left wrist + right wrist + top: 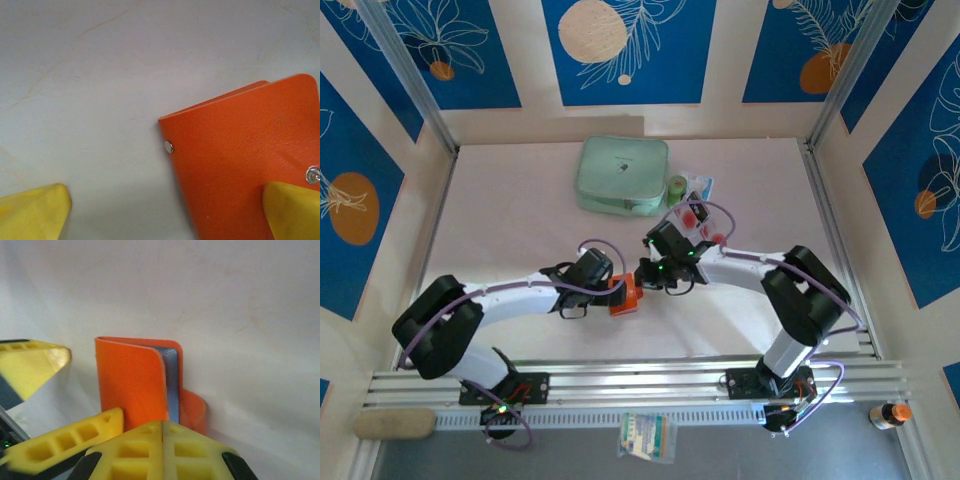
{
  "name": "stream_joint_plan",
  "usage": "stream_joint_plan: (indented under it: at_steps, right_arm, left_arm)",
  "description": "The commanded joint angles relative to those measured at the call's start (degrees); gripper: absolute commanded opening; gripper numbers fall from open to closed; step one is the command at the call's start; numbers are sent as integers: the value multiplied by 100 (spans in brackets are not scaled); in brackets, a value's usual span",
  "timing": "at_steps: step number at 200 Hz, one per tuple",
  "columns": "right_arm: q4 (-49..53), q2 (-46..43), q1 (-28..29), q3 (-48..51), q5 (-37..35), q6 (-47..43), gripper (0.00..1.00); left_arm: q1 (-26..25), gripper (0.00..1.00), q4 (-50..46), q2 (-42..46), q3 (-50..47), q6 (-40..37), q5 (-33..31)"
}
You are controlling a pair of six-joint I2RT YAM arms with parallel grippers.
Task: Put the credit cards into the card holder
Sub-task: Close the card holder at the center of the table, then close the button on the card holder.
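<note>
Pale table (510, 210) bears a mint case (623, 176) beyond the card holder (625, 297).

I see a mint-green zip case (622, 176) at twelve o'clock on the pale surface (510, 220), with a small green roll (677, 186) at its three o'clock. Off the near edge lie a beige pad (395, 423) at seven, a printed packet (647, 436) at six and a small bottle (887, 414) at five.
</note>
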State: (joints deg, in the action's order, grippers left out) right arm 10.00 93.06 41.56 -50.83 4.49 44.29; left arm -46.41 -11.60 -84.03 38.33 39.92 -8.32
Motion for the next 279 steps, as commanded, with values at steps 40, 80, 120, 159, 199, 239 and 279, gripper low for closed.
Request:
stream_joint_plan:
  at_steps: [40,80,120,159,199,239,279]
  right_arm:
    - [844,-294,-320,-90,29,-380,13]
    - [1029,-100,-215,-251,69,-482,26]
    - [1196,180,-33,-508,-3,-583,30]
    - [1340,425,88,-793,-91,-704,30]
    - [1571,695,164,-1025,-245,-821,30]
    - [1601,776,168,-1021,-317,-826,18]
    - [1593,694,164,-951,-352,-800,5]
  left_arm:
    - [-235,100,-925,-407,232,-213,-674]
    - [-330,100,-933,-496,209,-230,-768]
    - [-333,100,-853,-483,132,-210,-772]
    - [-342,100,-805,-430,79,-191,-772]
    - [-340,100,-766,-429,71,-186,-766]
    - [-342,100,-739,-421,57,-186,-757]
    - [-355,100,-711,-388,26,-183,-757]
